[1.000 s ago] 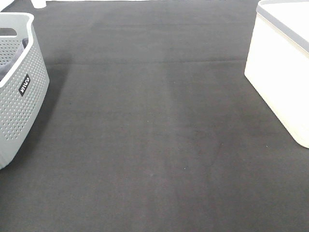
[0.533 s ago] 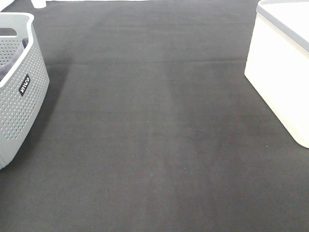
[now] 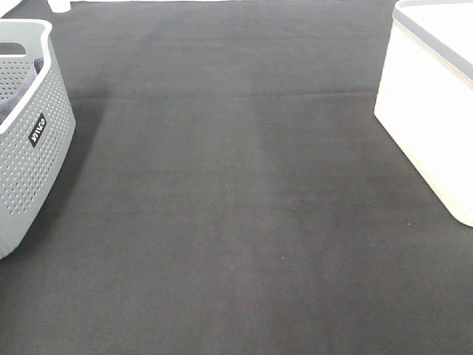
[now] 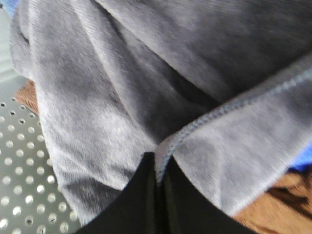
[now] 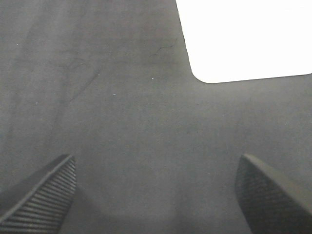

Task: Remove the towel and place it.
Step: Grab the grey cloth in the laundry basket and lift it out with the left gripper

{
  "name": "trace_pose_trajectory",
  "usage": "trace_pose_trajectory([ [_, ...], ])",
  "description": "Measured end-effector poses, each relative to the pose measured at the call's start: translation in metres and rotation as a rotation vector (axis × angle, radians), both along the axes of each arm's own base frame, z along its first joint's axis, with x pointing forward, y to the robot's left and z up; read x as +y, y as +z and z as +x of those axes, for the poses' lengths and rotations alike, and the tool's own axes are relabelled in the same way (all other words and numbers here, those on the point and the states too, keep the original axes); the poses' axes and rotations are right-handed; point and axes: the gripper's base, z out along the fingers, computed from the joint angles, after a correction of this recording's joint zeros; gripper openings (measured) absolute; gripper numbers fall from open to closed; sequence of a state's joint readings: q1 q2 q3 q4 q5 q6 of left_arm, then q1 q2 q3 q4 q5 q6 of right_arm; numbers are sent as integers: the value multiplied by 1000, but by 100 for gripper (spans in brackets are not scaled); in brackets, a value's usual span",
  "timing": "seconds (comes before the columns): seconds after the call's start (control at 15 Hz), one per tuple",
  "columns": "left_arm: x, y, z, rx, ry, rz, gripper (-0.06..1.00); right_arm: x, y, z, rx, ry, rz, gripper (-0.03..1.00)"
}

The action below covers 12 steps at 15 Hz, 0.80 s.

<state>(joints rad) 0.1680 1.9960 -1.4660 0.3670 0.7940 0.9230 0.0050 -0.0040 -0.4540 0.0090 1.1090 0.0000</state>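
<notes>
The grey-lavender towel (image 4: 122,87) fills the left wrist view, bunched in folds with its stitched hem running across. My left gripper (image 4: 158,168) is shut, its black fingertips pinching the towel at the hem. This happens inside the grey perforated basket (image 4: 19,185). In the exterior high view the basket (image 3: 33,148) stands at the left edge, and only a sliver of grey cloth (image 3: 9,105) shows inside it. Neither gripper shows there. My right gripper (image 5: 156,195) is open and empty above the dark mat (image 5: 122,97).
A brown cloth (image 4: 278,204) and a bit of blue cloth (image 4: 304,156) lie under the towel. A white box with a grey rim (image 3: 436,96) stands at the right of the dark mat (image 3: 236,207); its corner shows in the right wrist view (image 5: 243,34).
</notes>
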Motion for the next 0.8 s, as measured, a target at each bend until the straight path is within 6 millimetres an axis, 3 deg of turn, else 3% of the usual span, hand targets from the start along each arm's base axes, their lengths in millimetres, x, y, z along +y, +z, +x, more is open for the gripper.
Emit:
trace_pose_trajectory([
  [0.4, -9, 82, -25, -176, 30, -23, 0, 0, 0, 0, 0, 0, 0, 84],
  [0.8, -21, 158, -62, -393, 44, -80, 0, 0, 0, 0, 0, 0, 0, 84],
])
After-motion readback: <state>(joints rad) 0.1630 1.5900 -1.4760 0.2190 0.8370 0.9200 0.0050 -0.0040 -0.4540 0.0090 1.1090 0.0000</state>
